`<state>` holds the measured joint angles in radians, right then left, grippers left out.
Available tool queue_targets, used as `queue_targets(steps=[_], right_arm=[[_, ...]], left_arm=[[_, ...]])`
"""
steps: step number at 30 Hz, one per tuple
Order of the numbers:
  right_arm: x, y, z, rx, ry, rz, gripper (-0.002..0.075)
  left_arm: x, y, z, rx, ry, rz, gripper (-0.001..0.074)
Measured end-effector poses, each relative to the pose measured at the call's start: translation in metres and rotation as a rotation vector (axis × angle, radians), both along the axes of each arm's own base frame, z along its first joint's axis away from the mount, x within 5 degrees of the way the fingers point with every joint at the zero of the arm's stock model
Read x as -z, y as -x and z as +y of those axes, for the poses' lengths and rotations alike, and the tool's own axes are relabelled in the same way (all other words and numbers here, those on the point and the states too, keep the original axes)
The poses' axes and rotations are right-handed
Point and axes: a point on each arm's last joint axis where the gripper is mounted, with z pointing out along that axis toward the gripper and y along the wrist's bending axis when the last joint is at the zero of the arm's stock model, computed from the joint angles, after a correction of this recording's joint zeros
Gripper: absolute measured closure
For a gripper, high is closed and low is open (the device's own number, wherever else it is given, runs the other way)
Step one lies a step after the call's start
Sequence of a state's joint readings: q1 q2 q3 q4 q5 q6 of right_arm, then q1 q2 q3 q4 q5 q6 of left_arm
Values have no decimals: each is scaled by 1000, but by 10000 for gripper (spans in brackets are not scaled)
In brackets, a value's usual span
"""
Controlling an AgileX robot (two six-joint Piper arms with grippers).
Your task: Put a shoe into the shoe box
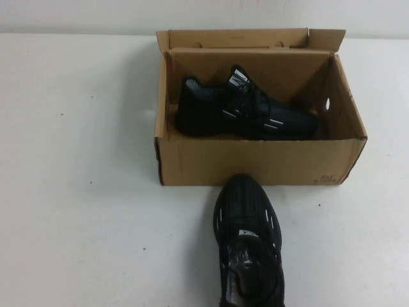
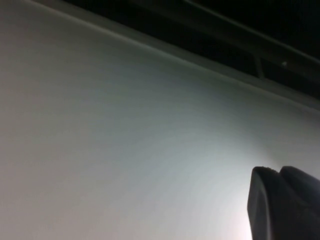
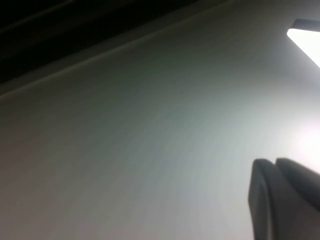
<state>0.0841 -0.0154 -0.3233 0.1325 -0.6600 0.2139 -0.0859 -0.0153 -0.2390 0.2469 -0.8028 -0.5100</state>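
The shoe (image 1: 248,243), a black mesh sneaker with white dash marks and a grey tongue patch, lies on the white table just in front of the shoe box, toe pointing at its front wall. The shoe box (image 1: 255,163) is brown cardboard, open at the top, with a round hole in its right end. Neither arm shows in the high view. My left gripper (image 2: 279,171) is shut and empty under a bare pale ceiling in the left wrist view. My right gripper (image 3: 275,161) is shut and empty under the same ceiling in the right wrist view.
A matching black sneaker (image 1: 246,109) with a white striped tab lies on its side inside the box, toe to the right. The box's back flap (image 1: 236,38) stands up. The white table (image 1: 77,192) spreads out to the left and right of the box.
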Motion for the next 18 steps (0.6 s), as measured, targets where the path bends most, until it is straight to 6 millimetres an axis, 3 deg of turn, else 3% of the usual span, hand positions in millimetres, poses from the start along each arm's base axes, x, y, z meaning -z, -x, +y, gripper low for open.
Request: queue_targets(steps=[6,9,13,18], right_arm=[[-45,29,2,-90,10,63,743],[-63,32,4,-125,25,159,743],[-69,8,11,-160,65,431,743],[-47,-40,19,-186,112,839,743]], left_arm=[[-43,16,9,-101,22,168,736],[-52,7,11,-136,25,296,736],[-46,-22,12,-170,15,509,736],[-26,-51,15,-246,-21,815,736]])
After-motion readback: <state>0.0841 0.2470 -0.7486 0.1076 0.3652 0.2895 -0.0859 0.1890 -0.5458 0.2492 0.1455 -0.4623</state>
